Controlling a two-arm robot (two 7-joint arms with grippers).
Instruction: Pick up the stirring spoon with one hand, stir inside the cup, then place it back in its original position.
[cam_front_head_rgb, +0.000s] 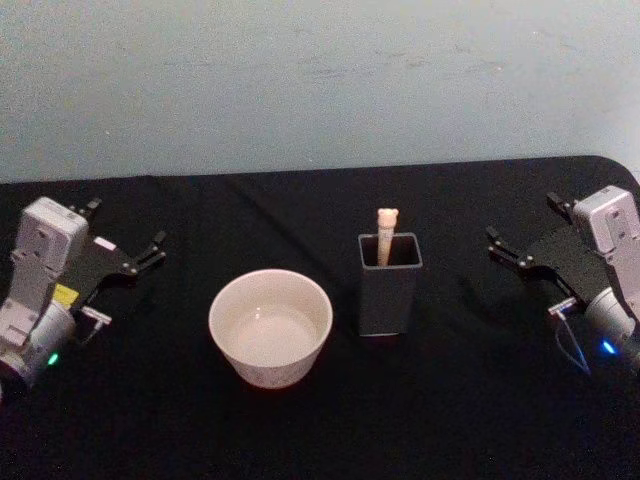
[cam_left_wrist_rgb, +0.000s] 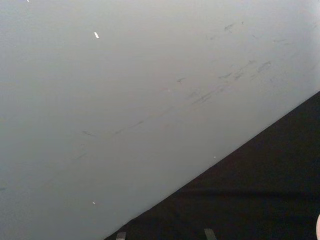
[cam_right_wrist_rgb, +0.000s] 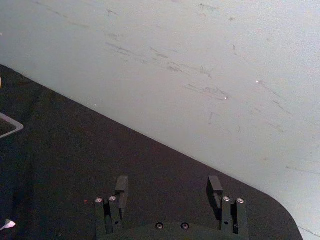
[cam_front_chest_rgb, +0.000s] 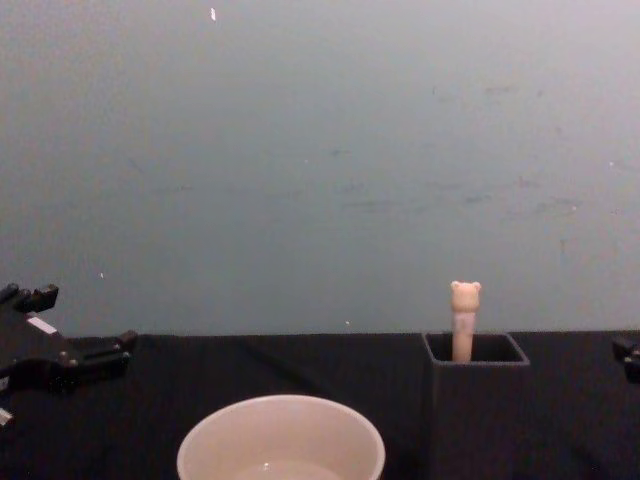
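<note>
The stirring spoon (cam_front_head_rgb: 386, 232) stands upright in the dark grey square holder (cam_front_head_rgb: 388, 290), its original position, right of the table's centre. Its beige bear-head handle (cam_front_chest_rgb: 465, 318) pokes out above the holder (cam_front_chest_rgb: 480, 400); the bowl is hidden inside. To the holder's left sits the wide cream cup (cam_front_head_rgb: 270, 325), whose rim (cam_front_chest_rgb: 280, 432) is low in the chest view. My left gripper (cam_front_head_rgb: 125, 225) hovers open at the table's left side, far from the cup. Off to the right, well away from the holder, my right gripper (cam_front_head_rgb: 525, 222) is open with nothing between its fingers (cam_right_wrist_rgb: 121, 186).
A black cloth covers the table (cam_front_head_rgb: 320, 430), with a pale blue-grey wall (cam_front_head_rgb: 320, 80) right behind it. The table's rounded far right corner (cam_right_wrist_rgb: 280, 210) lies just beyond my right gripper. Open cloth separates each gripper from the two vessels.
</note>
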